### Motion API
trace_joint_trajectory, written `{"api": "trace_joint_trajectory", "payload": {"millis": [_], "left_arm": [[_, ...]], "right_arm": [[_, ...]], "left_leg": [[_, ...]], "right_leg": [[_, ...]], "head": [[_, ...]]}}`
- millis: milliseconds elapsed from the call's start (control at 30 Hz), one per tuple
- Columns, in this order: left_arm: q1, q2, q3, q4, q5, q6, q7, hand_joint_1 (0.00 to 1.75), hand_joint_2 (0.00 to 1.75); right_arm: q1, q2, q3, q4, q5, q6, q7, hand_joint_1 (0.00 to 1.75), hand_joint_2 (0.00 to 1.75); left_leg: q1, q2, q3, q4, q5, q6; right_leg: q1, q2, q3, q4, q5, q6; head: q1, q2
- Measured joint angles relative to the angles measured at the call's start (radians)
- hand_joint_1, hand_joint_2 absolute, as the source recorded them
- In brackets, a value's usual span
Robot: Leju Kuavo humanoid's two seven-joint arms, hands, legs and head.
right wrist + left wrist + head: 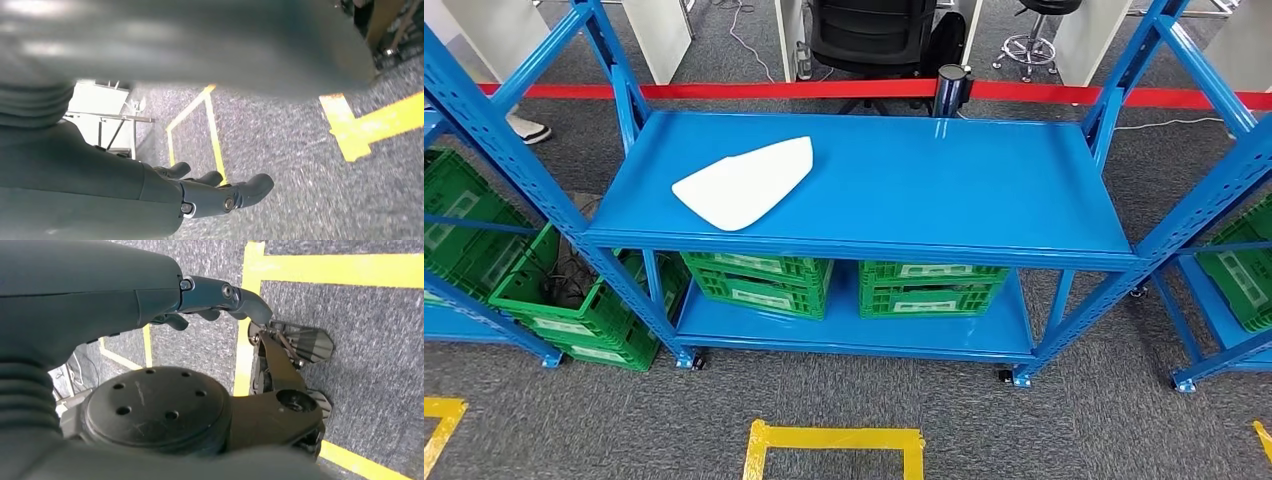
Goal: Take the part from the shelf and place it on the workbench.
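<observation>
Broadly, the blue metal shelf point(944, 190) has bare room across the middle and right of its top deck; perforated blue uprights point(494, 140) bound its sides. On the deck's left part lies the part point(744, 182), a flat, white, smooth panel with one rounded end and one pointed end, near the front edge. Green slatted crates point(759, 282) sit on the lower deck. Over grey carpet with yellow tape point(340, 270), the left hand point(220, 302) and right hand point(215, 192) hang with fingers loosely apart, holding nothing.

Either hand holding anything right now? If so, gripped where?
Nothing held. Left hand and right hand hang over the floor, holding nothing; the white part lies untouched on the shelf.
</observation>
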Motion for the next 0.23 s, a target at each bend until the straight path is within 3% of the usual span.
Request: {"api": "trace_joint_trajectory", "payload": {"millis": [133, 200, 233], "left_arm": [[0.002, 0.000, -0.001, 0.000, -0.043, 0.009, 0.010, 0.00, 1.75], [0.007, 0.000, 0.009, -0.002, -0.080, 0.008, 0.014, 0.00, 0.87], [0.009, 0.000, 0.012, -0.003, -0.090, 0.008, 0.015, 0.00, 0.58]], "right_arm": [[0.002, 0.004, 0.005, 0.000, 0.045, 0.020, -0.048, 0.00, 1.75], [0.008, 0.006, 0.008, -0.001, 0.064, 0.037, -0.075, 0.00, 1.75], [0.009, 0.006, 0.009, -0.002, 0.068, 0.041, -0.079, 0.00, 1.75]], "left_leg": [[0.000, 0.000, -0.003, -0.003, -0.002, -0.005], [0.000, 0.000, -0.002, -0.004, -0.002, -0.006], [0.000, 0.000, -0.002, -0.004, -0.002, -0.007]], "right_leg": [[0.000, 0.000, 0.006, 0.000, -0.004, -0.006], [0.000, 0.000, 0.007, 0.000, -0.004, -0.006], [0.000, 0.000, 0.007, 0.000, -0.004, -0.007]], "head": [[-0.003, 0.000], [-0.004, 0.000], [-0.004, 0.000]]}}
